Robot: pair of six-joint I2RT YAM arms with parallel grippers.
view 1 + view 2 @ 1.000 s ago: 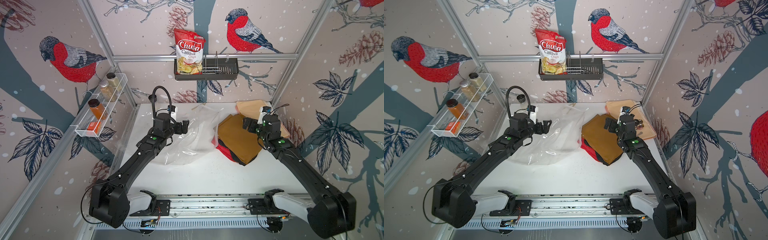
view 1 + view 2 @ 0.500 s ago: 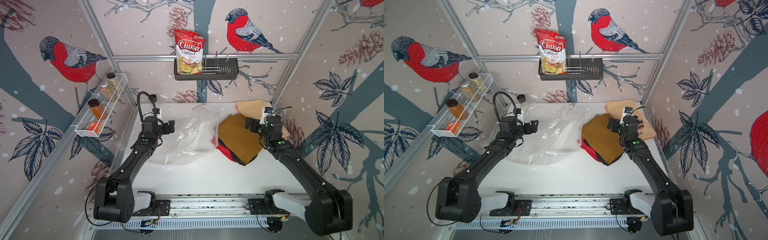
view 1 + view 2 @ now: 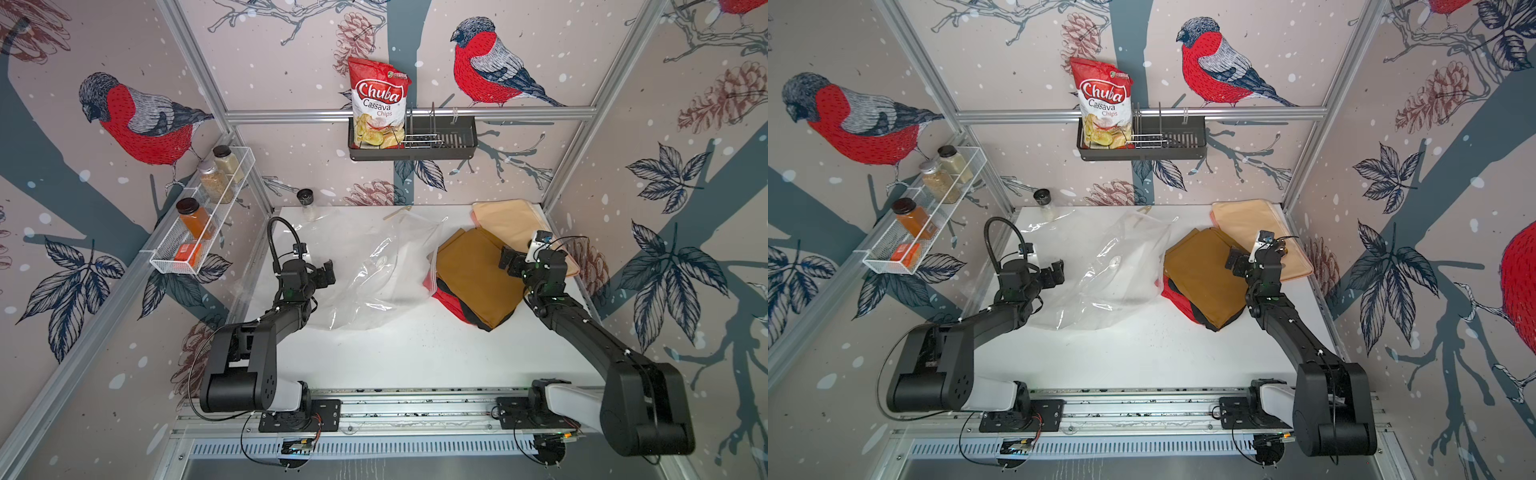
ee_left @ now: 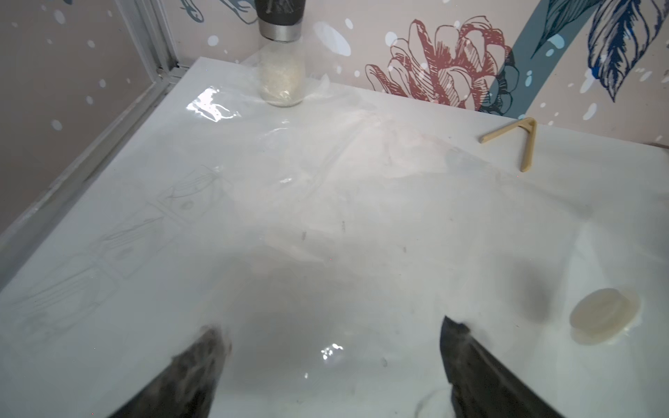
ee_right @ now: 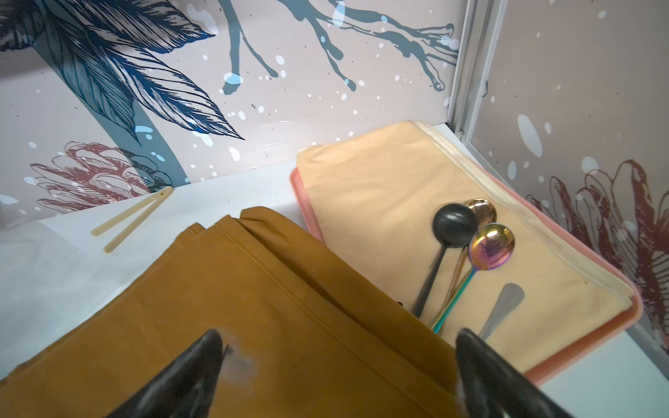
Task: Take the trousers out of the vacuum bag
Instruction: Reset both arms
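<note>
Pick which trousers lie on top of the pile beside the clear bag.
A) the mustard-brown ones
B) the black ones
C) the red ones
A: the mustard-brown trousers cover the pile outside the vacuum bag, and only edges of the other colours show beneath them.

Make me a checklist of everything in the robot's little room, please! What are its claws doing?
Surface: white table, a few small dark marks.
Job's things: trousers stacked, mustard-brown on top, black and red beneath; clear vacuum bag crumpled beside them, its edge lapping the red pair; nothing seen inside.
Clutter: spoons on a peach mat, back right; tan tongs and a shaker jar by the back wall.
Grippers: left gripper open above the bag; right gripper open above the mustard-brown pair; neither holds anything.
Cables: black cable loops over the left wrist; no snag seen.
Surroundings: bird-print walls; chips bag in a black basket; spice jars on a wire shelf.
</note>
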